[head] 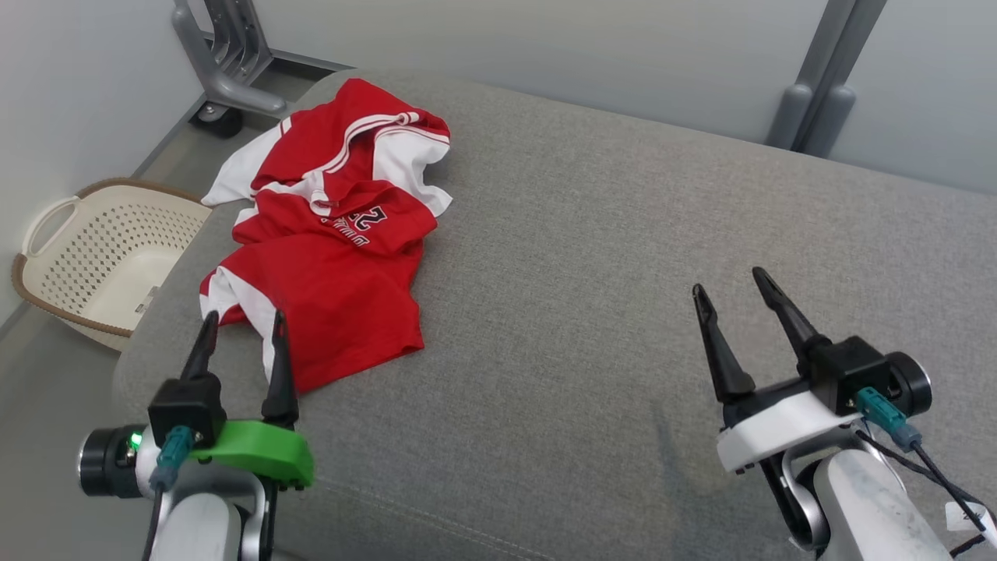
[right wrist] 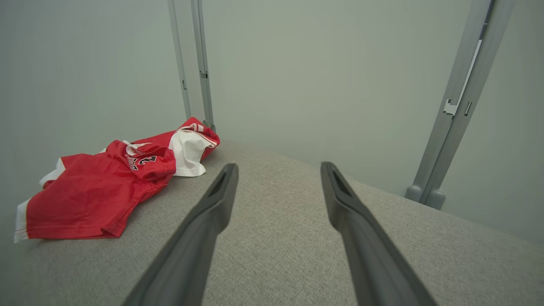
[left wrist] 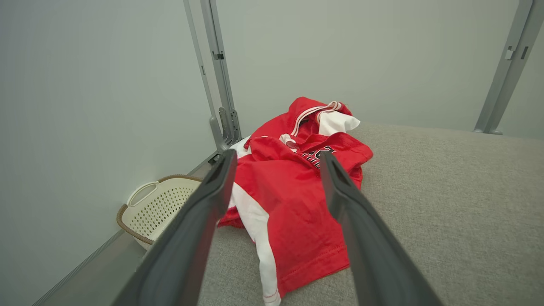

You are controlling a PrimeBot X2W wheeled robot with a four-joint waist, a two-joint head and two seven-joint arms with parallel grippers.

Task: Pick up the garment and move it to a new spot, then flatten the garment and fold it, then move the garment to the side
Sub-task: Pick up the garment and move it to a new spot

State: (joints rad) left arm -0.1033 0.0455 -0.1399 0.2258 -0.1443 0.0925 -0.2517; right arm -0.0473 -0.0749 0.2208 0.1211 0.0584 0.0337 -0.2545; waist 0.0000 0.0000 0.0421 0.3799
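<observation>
The garment [head: 335,234] is a red and white shirt with dark lettering, lying crumpled on the left part of a grey cushioned surface [head: 592,257]. My left gripper [head: 243,319] hovers open at the garment's near edge, nothing between its fingers. In the left wrist view the garment [left wrist: 293,195] lies straight ahead between the open left gripper [left wrist: 276,159]. My right gripper [head: 728,282] stands open over bare cushion at the right, far from the cloth. The right wrist view has the garment [right wrist: 106,187] off to the left of the open right gripper [right wrist: 278,170].
A cream perforated laundry basket [head: 93,257] sits on the floor left of the cushion. Grey metal frame legs stand at the back left [head: 226,62] and back right [head: 826,86] against pale walls. The cushion's left edge drops off close to the garment.
</observation>
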